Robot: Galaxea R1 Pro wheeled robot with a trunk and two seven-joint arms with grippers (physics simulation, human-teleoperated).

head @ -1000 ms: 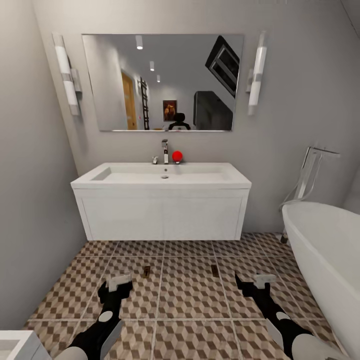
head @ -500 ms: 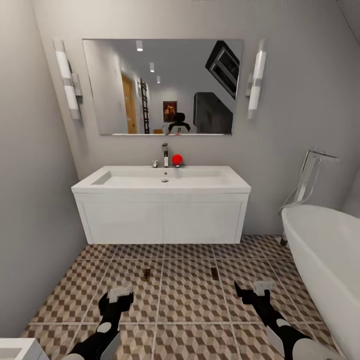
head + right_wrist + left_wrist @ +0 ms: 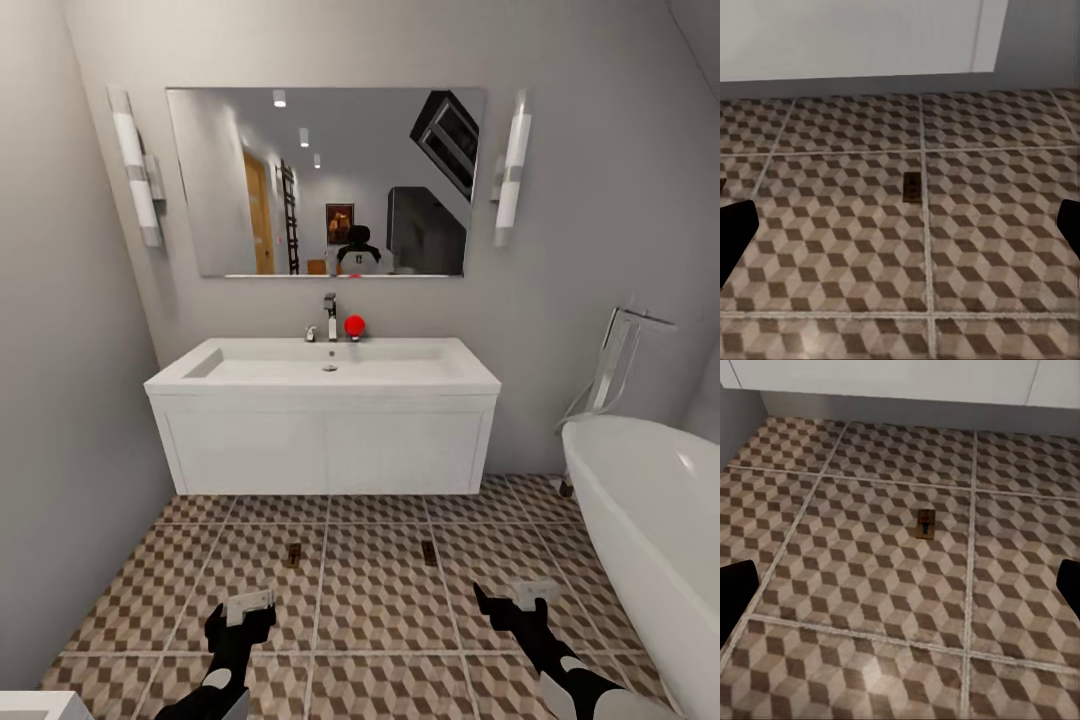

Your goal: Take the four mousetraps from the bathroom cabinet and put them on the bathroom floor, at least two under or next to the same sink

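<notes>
While both grippers hang low over the floor (image 3: 370, 600) with nothing between their fingers, the left gripper (image 3: 243, 612) and the right gripper (image 3: 510, 598) each stand spread wide: in either wrist view the dark fingertips (image 3: 735, 592) sit at opposite edges with bare tile between them. Ahead of the left gripper, apart from it, one mousetrap (image 3: 292, 553) lies flat on the tiles; the left wrist view shows it (image 3: 925, 523) alone inside a tile, near a grout line. Ahead of the right gripper a second mousetrap (image 3: 428, 552) lies flat as well, seen from the right wrist (image 3: 912, 187) just beside a grout line. Both traps rest in front of the sink (image 3: 322, 372), near its white vanity (image 3: 325, 450) but not beneath it. A tap (image 3: 330, 316) and a red ball (image 3: 354, 325) stand at the basin's back. A mirror (image 3: 320, 180) hangs above, and a bathtub (image 3: 650, 540) stands to the right.
</notes>
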